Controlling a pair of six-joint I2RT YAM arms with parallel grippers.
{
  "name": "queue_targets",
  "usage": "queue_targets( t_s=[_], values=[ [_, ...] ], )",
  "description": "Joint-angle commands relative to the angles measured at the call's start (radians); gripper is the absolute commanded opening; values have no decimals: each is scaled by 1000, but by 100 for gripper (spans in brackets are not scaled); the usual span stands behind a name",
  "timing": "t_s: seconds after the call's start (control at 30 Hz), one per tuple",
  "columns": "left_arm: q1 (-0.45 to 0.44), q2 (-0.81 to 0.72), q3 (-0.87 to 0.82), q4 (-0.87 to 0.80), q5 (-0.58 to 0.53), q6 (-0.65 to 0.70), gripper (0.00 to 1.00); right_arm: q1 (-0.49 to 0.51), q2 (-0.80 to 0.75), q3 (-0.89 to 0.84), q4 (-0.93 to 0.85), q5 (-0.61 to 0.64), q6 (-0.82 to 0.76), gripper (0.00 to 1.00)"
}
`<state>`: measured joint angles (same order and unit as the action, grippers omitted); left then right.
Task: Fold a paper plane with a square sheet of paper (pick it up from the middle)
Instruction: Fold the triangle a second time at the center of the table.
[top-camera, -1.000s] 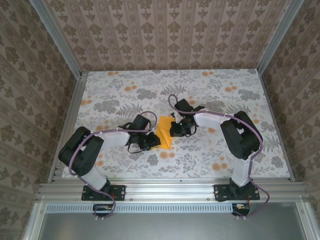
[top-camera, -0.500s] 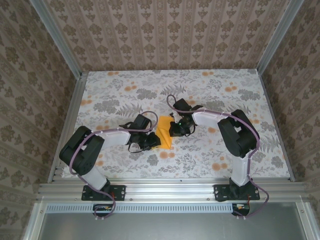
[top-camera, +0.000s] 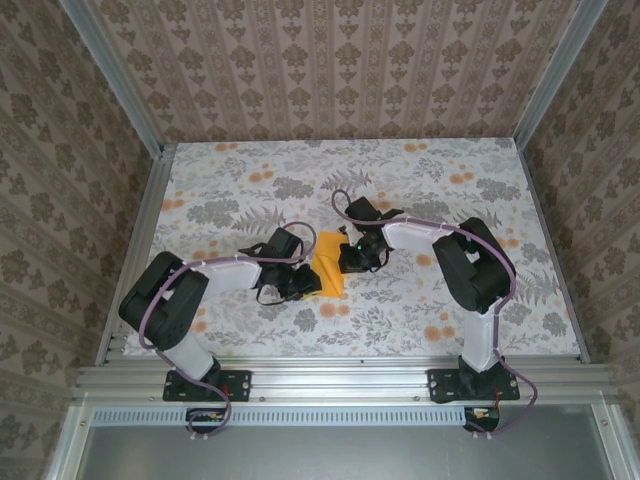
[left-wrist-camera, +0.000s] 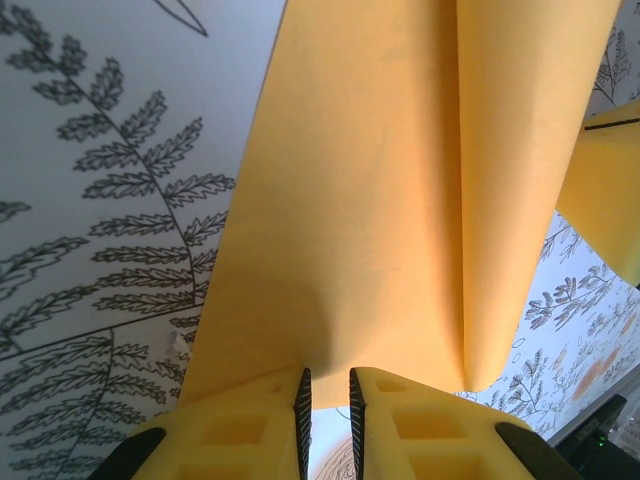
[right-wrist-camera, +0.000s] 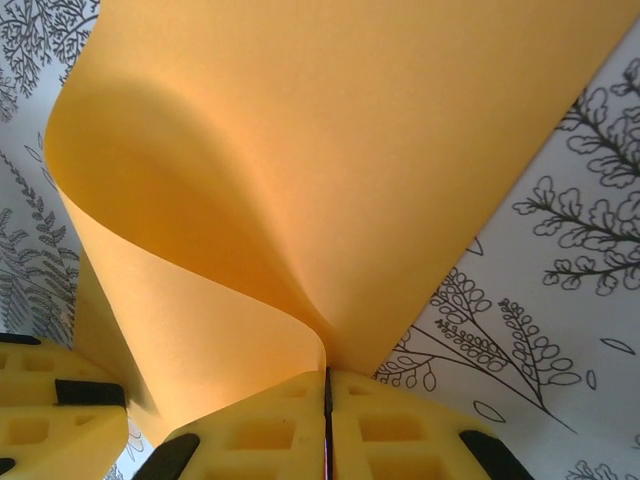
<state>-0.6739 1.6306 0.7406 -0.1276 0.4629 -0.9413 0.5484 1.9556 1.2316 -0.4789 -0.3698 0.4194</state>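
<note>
Mid-surface, between the two arms: a sheet of thin bright orange paper (top-camera: 328, 266), bent up in a curl off the flower-printed surface (top-camera: 230, 180). We note the right claw (right-wrist-camera: 326, 378) pressed together on its fold. At the opposite edge the left claw (left-wrist-camera: 327, 385) has its fingers a narrow slit apart; we cannot tell whether it pinches the paper.

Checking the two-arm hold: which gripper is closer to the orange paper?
Right, marginally. The right gripper is shut on the paper at its right side. The left gripper has its fingertips at the paper's left side; grip unclear.
</note>
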Motion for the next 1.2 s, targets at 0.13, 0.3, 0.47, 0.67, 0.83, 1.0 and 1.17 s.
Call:
queue_targets(
  t_s=[0.13,0.3,0.47,0.67,0.83,1.0,1.17],
  values=[
    [-6,17,21,-32,-10,27,21,2,25,28,-30,26,-19,10],
    [-6,4,34,-27,-1,29,21,2,44,30,-36,24,-21,10],
    [-4,-45,79,8,16,27,23,2,68,29,-52,41,-25,10],
    [6,-57,101,95,18,-14,24,4,94,32,-113,86,-33,11],
    [16,-5,110,166,22,-54,22,5,101,25,-118,92,-37,11],
    [17,57,146,187,15,-68,18,5,104,20,-115,88,-33,11],
    [18,104,175,160,-1,-68,16,7,106,19,-110,80,-31,11]
  ],
)
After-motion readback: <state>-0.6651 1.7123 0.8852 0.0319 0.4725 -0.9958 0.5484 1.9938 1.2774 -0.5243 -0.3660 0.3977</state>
